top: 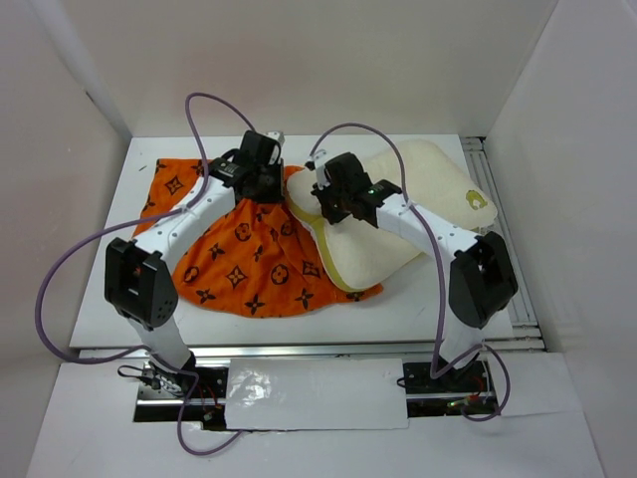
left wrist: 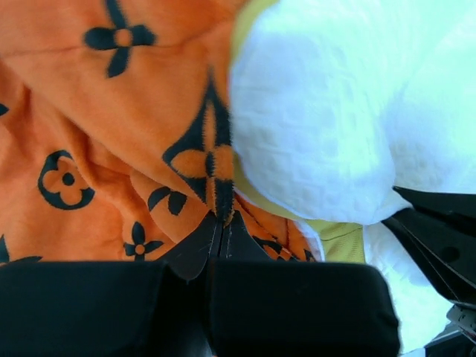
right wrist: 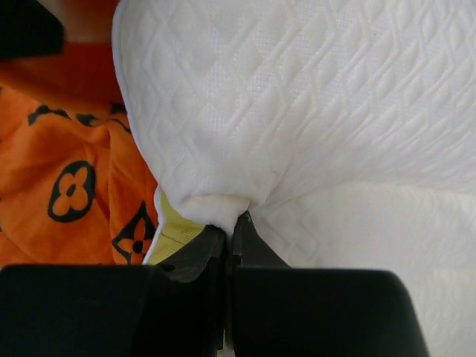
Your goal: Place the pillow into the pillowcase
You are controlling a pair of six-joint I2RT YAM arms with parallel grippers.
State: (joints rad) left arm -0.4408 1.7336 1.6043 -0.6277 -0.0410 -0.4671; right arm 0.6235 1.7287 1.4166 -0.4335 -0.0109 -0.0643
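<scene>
The orange pillowcase (top: 249, 259) with dark brown motifs lies crumpled on the white table, left of centre. The cream-white pillow (top: 418, 194) with a yellow-green edge lies to its right, its near corner resting on the orange cloth. My left gripper (top: 261, 179) is shut on a fold of the pillowcase (left wrist: 149, 141), the pinched cloth rising from my left gripper's tips (left wrist: 221, 223). My right gripper (top: 333, 204) is shut on a bunched bit of the pillow (right wrist: 297, 111), the quilted fabric puckering above my right gripper's tips (right wrist: 232, 227). Both grippers stand close together at the pillow's left end.
White walls enclose the table (top: 299, 309) at the back and both sides. A metal rail (top: 498, 229) runs along the right edge. Purple cables (top: 70, 269) loop from each arm. The pillow's far right corner carries a small yellow-green mark (top: 478, 199).
</scene>
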